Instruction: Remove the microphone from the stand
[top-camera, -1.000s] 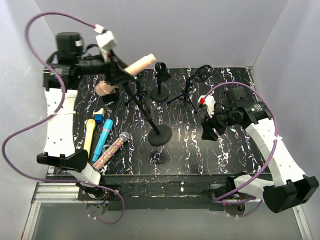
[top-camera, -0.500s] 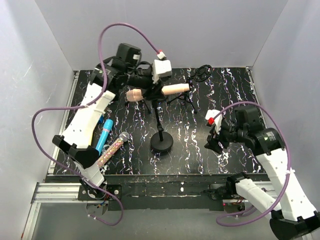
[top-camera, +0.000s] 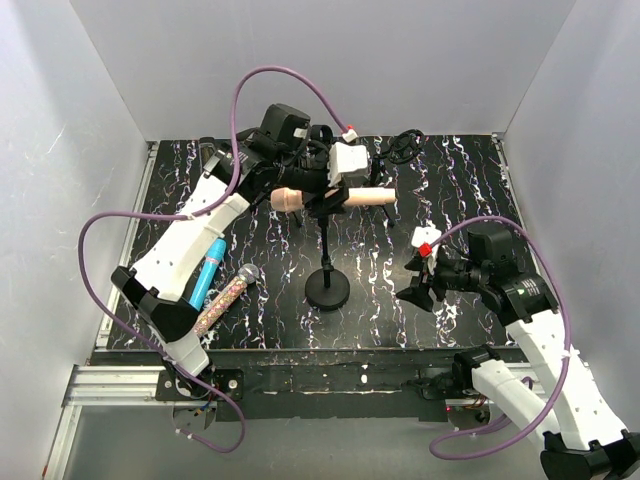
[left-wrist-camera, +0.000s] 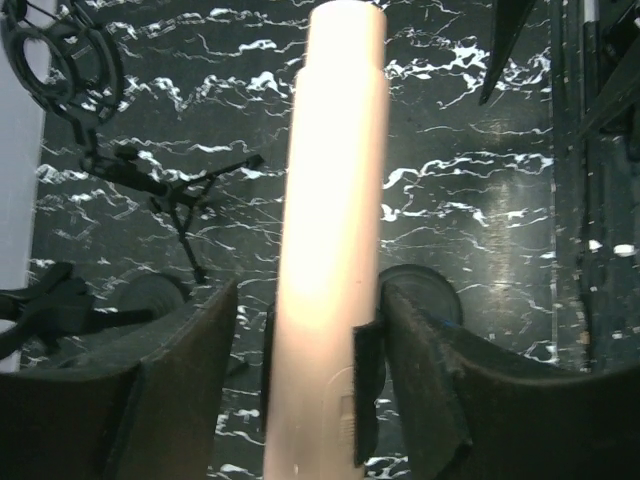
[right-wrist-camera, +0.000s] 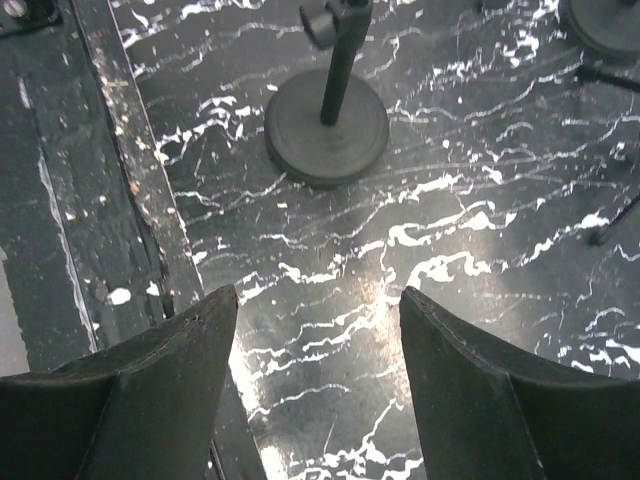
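Note:
A peach microphone (top-camera: 335, 198) lies level in the clip on top of a black stand (top-camera: 327, 291) with a round base, at the middle of the table. My left gripper (top-camera: 338, 178) reaches it from the back left and is opening around the handle. In the left wrist view the microphone (left-wrist-camera: 330, 180) runs up between my fingers (left-wrist-camera: 440, 400), with the black clip (left-wrist-camera: 366, 390) beside it, and the left gripper (left-wrist-camera: 310, 295) sits over it. My right gripper (top-camera: 415, 285) is open and empty, low to the right of the stand base (right-wrist-camera: 327, 125); in its own wrist view the right gripper (right-wrist-camera: 318, 300) holds nothing.
A blue microphone (top-camera: 207, 275) and a glittery microphone (top-camera: 228, 298) lie at the left of the black marbled table (top-camera: 400, 330). More stands, one a tripod (top-camera: 375, 190) and one with a ring mount (top-camera: 403, 148), stand at the back. Grey walls close in three sides.
My left arm swung right with the microphone; the stand went from tilted to upright and shifted right. The microphone turned level. My right gripper drew back toward the near edge.

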